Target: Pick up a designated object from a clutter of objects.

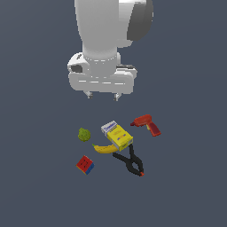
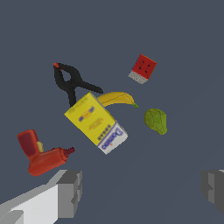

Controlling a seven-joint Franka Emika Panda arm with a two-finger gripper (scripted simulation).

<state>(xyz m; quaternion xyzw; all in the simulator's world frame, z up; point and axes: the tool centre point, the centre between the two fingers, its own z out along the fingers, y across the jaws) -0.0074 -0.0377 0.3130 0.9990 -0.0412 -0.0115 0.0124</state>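
The banana [image 1: 105,148], small, curved and yellow with dark tips, lies on the floor against the yellow-and-white box [image 1: 117,134]; it also shows in the wrist view [image 2: 116,98] beside the box [image 2: 96,123]. My gripper [image 1: 103,95] hangs well above the clutter, open and empty. In the wrist view its two fingers [image 2: 70,192] stand wide apart with nothing between them. A black clamp [image 1: 130,162] lies just past the banana toward the exterior view's right.
A red toy drill [image 1: 148,124] lies at the exterior view's right of the box. A green lumpy ball [image 1: 84,134] and a red-blue cube [image 1: 85,164] lie at the left. All rest on a dark grey floor.
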